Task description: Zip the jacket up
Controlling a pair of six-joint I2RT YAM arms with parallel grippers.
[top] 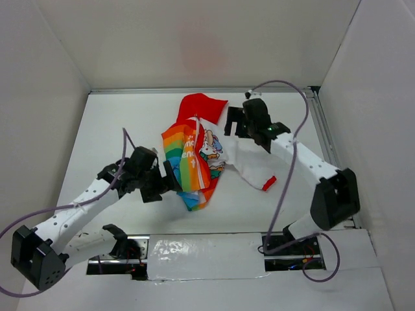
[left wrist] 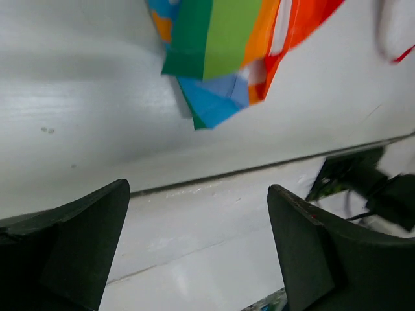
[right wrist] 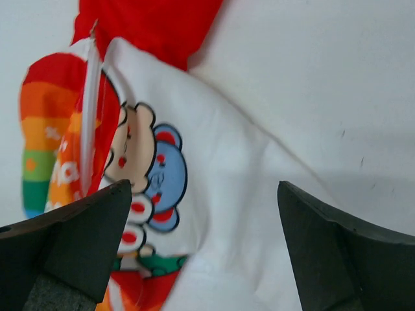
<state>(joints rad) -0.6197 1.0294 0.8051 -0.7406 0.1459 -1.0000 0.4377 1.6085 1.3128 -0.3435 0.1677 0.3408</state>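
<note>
Barely started: jacket [top: 194,159] lies crumpled, zipper [right wrist: 87,123] looks undone; left gripper [left wrist: 198,194] and right gripper [right wrist: 204,191] both spread wide, empty

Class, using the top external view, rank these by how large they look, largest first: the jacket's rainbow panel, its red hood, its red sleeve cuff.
1. rainbow panel
2. red hood
3. red sleeve cuff, clearly the smallest

The panel is bunched, but its lead over the hood is large.

Lab bench — white enclosure walls [top: 214,39], taped table [top: 117,129].
</note>
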